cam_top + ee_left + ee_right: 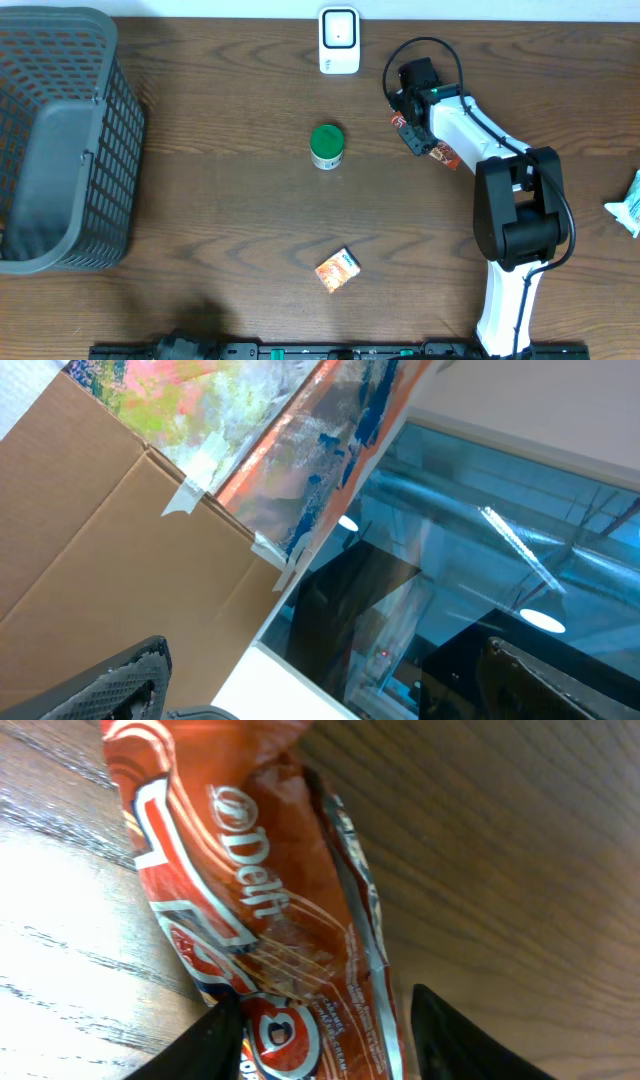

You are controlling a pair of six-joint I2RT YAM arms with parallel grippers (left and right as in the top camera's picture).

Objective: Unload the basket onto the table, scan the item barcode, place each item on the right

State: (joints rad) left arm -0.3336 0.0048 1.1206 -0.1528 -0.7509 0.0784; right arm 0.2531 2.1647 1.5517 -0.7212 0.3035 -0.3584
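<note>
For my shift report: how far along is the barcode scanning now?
Done: only the approach; the right pincer is at the red-orange foil snack wrapper on the brown wooden table. In hand: it straddles the wrapper; a firm grip is not certain. Left: lift it and show its barcode to the white box-shaped scanner.

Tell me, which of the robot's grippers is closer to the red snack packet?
Right. The right gripper is at the red snack packet, a finger on either side of it. The left gripper is away from it: its camera shows only cardboard, a colourful painted sheet and a window, no packet.
</note>
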